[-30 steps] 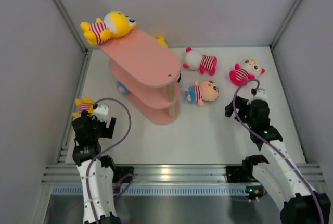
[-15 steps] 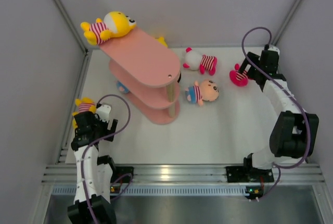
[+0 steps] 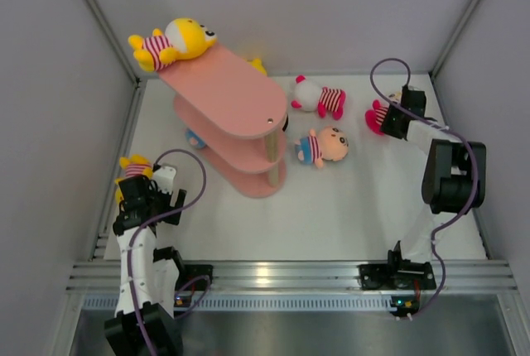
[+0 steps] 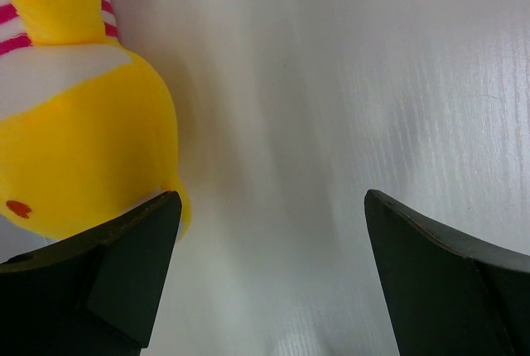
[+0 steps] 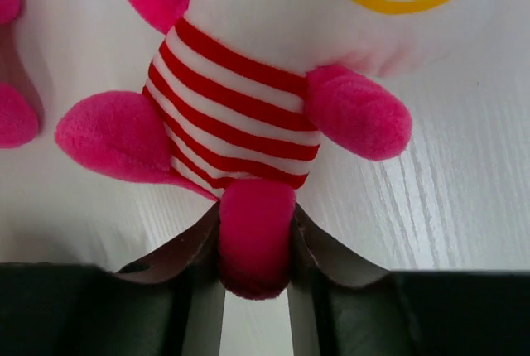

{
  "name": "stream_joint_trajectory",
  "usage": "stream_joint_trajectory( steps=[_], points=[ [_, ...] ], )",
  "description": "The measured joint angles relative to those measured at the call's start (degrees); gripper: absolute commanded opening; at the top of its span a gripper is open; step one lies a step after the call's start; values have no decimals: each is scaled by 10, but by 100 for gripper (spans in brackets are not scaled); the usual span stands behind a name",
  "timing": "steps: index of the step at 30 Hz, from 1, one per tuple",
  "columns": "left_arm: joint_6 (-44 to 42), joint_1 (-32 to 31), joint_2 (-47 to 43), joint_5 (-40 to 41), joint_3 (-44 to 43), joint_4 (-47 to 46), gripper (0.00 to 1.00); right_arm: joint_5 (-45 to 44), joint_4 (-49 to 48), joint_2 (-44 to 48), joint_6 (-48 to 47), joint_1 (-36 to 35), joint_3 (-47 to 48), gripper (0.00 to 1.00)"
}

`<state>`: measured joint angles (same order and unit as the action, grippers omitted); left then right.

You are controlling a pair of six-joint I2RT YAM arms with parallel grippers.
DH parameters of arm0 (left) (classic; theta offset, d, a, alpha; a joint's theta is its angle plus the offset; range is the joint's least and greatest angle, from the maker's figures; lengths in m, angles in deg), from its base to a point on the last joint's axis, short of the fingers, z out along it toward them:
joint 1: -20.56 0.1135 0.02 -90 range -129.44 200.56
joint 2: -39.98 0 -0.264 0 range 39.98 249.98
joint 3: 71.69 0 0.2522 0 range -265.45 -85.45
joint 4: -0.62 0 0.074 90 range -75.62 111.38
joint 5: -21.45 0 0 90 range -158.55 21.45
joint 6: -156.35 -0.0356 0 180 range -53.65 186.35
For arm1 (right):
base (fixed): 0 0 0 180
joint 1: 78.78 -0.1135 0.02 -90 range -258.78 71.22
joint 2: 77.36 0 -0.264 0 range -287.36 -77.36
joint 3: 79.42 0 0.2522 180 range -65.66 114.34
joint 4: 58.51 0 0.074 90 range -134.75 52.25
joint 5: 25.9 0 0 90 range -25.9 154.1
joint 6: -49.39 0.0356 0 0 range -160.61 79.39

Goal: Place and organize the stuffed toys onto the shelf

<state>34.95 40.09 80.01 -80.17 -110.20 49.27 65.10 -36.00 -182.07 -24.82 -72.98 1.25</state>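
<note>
"Stuffed toy first: the pink plush doll [image 5: 240,116] in a red-striped shirt, how is it held?"

"The right gripper [image 5: 255,232] is clamped on one pink leg; the body lies on the white table [image 5: 464,190] just beyond its fingers. It's a thin hold, so it should lift slowly."

"And the left gripper [image 4: 273,207]?"

"Spread apart, with a yellow plush doll [image 4: 74,157] against one finger. The pink three-tier shelf [image 3: 232,95] stands far to the right gripper's left."

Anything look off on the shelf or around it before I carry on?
Yes: the yellow toy on the top board of the shelf lies at the far end and seems to hang past the edge, so it may slip off.
</note>
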Motion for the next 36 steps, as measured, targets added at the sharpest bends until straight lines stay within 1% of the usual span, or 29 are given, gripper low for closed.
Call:
stream_joint_trajectory(
  steps=[1, 3, 7, 9, 12, 15, 17, 19, 21, 24, 28, 32, 34, 36],
  points=[
    [0, 0, 0, 1, 0, 0, 99, 0, -8, 1, -4, 0, 0, 14],
    [0, 0, 0, 2, 0, 0, 99, 2, -26, 3, -10, 0, 0, 0],
    [0, 0, 0, 5, 0, 0, 98, 2, -35, 13, -20, 0, -1, 0],
    [0, 0, 0, 5, 0, 0, 99, 4, -34, 34, -22, 0, -7, 0],
    [2, 0, -1, 6, -5, 5, 99, 2, -14, 117, -23, -9, -40, 0],
    [7, 0, -1, 5, -34, 29, 98, -19, 24, 242, -30, -35, -59, 0],
    [10, 0, -1, -2, -71, 53, 98, -39, 47, 330, -38, -75, -58, 0],
    [12, 0, -4, -14, -115, 71, 98, -47, 73, 398, -44, -119, -53, 0],
    [13, 0, -11, -25, -154, 88, 99, -48, 121, 447, -52, -160, -37, 0],
    [15, 0, -30, -32, -191, 106, 98, -49, 192, 506, -52, -226, -11, 0],
    [15, 0, -67, -35, -196, 135, 99, -38, 267, 583, -24, -321, -12, 0],
    [14, 0, -101, -35, -194, 161, 99, -27, 312, 633, 16, -411, -28, 0],
    [14, 0, -116, -35, -194, 172, 98, -32, 328, 632, 37, -479, -28, 0],
    [13, 0, -125, -35, -194, 179, 98, -49, 332, 613, 54, -567, -30, 0]
  ],
)
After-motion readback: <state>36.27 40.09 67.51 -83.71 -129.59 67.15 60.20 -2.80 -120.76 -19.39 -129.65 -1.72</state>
